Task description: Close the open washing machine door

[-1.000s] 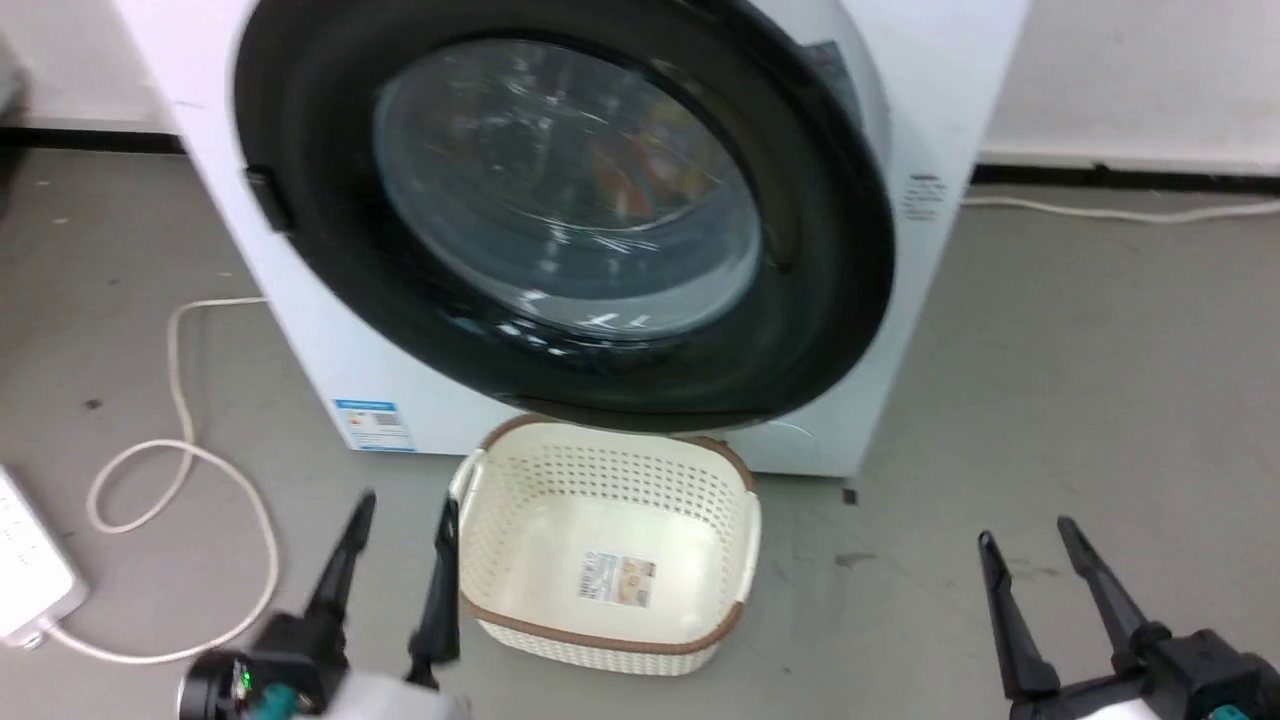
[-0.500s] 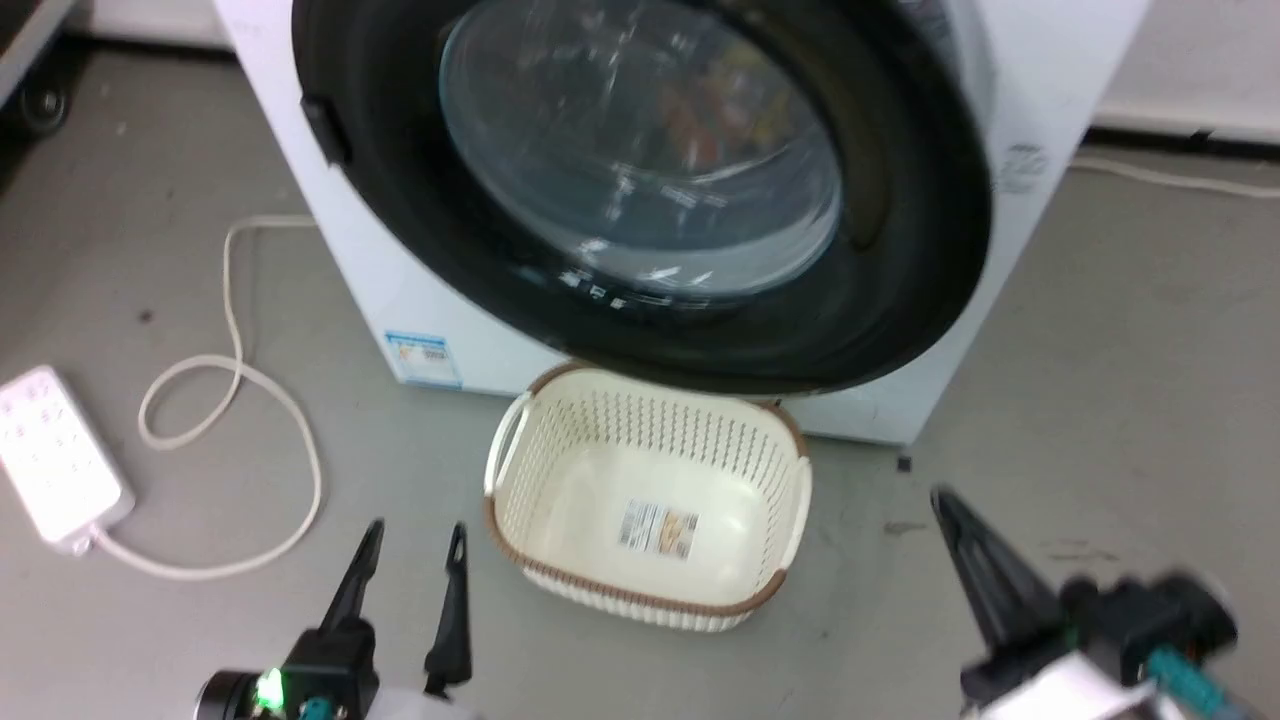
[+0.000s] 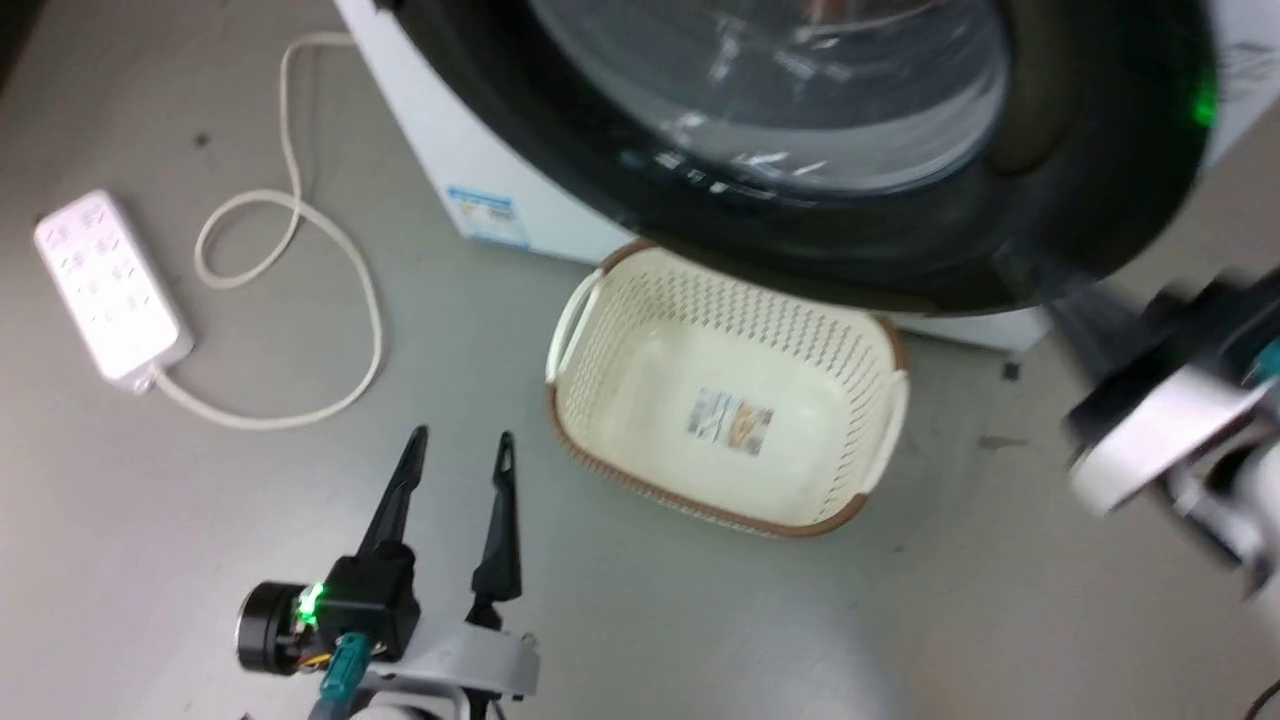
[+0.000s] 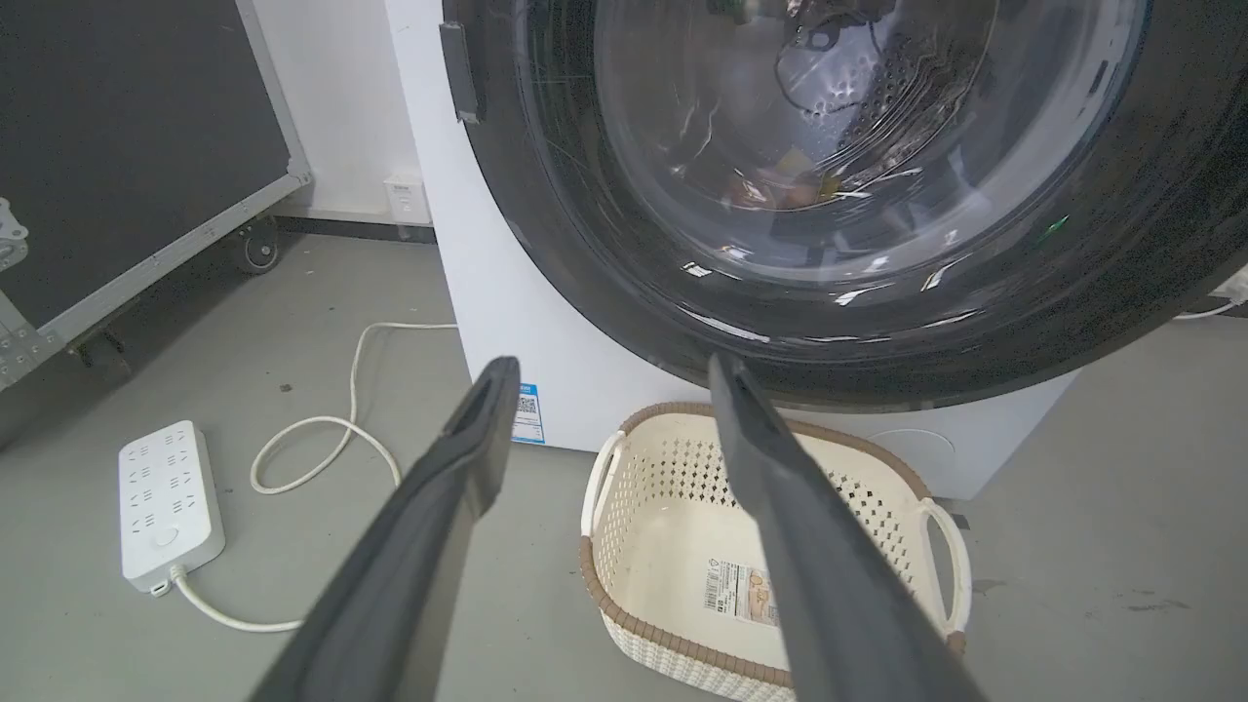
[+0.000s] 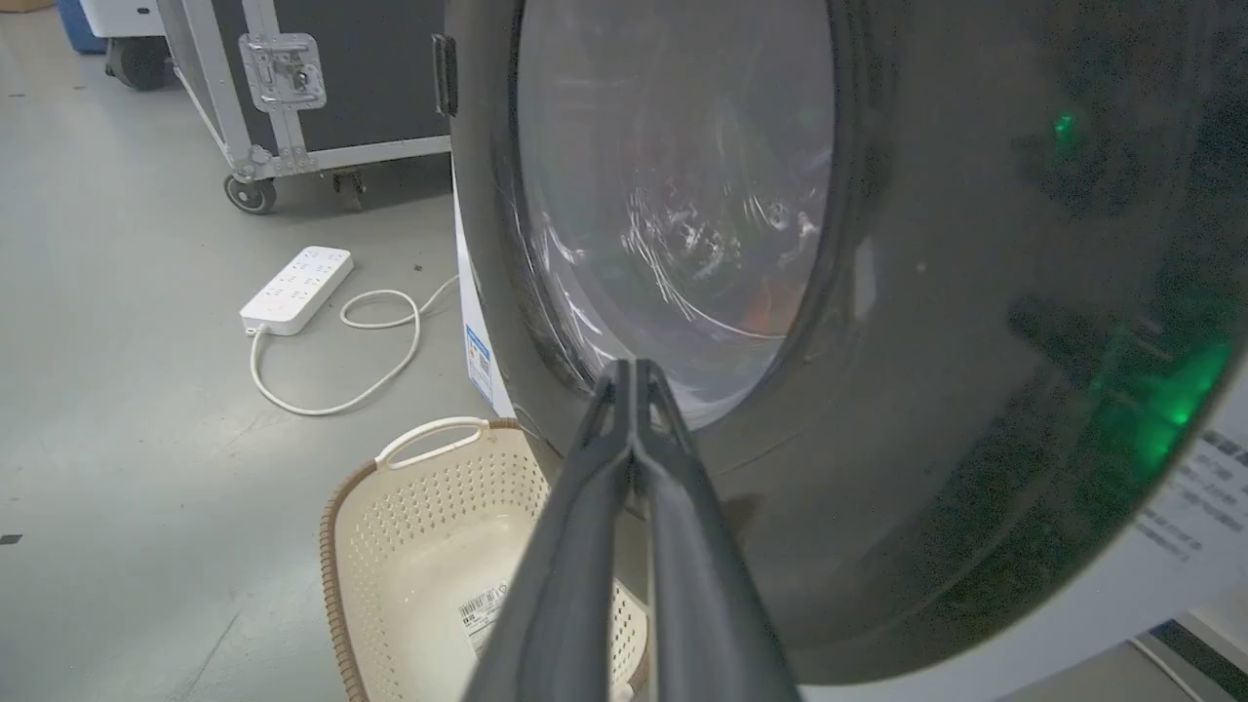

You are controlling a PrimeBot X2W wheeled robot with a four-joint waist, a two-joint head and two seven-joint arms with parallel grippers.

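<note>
L wrist view: washing machine door [image 4: 975,361] stands open above basket [image 4: 673,468]. Left claw [image 4: 611,361] spread, empty. Door est. heavy, stiff, hinged; glossy rim slippery, glass fragile.
R wrist view: right claw [image 5: 632,366] pressed together near lower rim. Push rim, not glass.
Head view: vs 0.5 s ago, camera shifted; right claw moved beside rim.

Flat, even room light, soft shadows on the floor [image 3: 150,500]. Head view is motion-blurred and my right pincer [image 3: 1075,310] is just a smear. White glare streaks on the door [image 3: 790,100] glass, green LED glow on its black rim. Wrist views are sharper.
</note>
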